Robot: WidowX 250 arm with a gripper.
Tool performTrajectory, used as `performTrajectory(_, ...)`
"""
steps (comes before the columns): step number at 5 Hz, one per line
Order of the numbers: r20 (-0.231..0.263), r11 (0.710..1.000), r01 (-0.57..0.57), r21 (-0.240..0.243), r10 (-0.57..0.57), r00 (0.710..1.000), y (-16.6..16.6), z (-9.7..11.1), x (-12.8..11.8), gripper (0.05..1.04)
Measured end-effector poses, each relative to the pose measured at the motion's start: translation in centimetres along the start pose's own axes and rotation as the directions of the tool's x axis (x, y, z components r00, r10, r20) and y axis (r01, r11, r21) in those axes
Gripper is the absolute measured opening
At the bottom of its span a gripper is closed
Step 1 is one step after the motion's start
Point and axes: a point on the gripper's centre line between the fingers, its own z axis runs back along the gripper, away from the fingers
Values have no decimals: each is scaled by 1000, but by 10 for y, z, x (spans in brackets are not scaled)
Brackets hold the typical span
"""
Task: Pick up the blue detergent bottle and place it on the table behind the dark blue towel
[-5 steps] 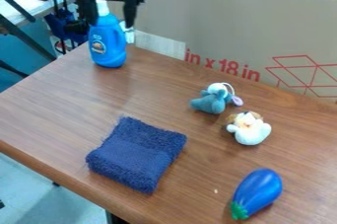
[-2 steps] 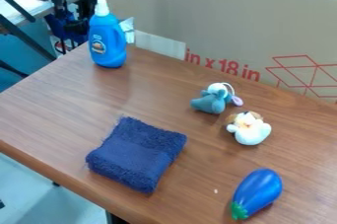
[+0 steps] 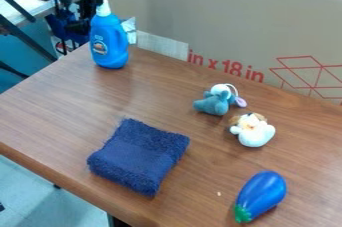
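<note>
At the near right of the bench [image 3: 53, 103] lies a blue toy eggplant [image 3: 262, 194] with a green cap, and to its left, apart from it, a folded dark blue towel [image 3: 140, 156]. Farther back sit a white plush toy [image 3: 254, 132] and, just beside it, a blue-grey one [image 3: 214, 103]. At the far left corner stands an upright blue bottle [image 3: 108, 43] with a white cap, and the gripper [image 3: 83, 5] hangs by its top, fingers spread, in front of a cardboard panel [image 3: 227, 26].

Hand [image 3: 83, 6] now higher and further left in view than in first frame; since second frame, shifted slightly right, one finger overlapping cap of blue bottle [image 3: 109, 43].
</note>
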Motion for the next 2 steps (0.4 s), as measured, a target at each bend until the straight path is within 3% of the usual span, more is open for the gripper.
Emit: performTrajectory(2,31,998,14,-54,-12,999,-11,-8,11,1001)
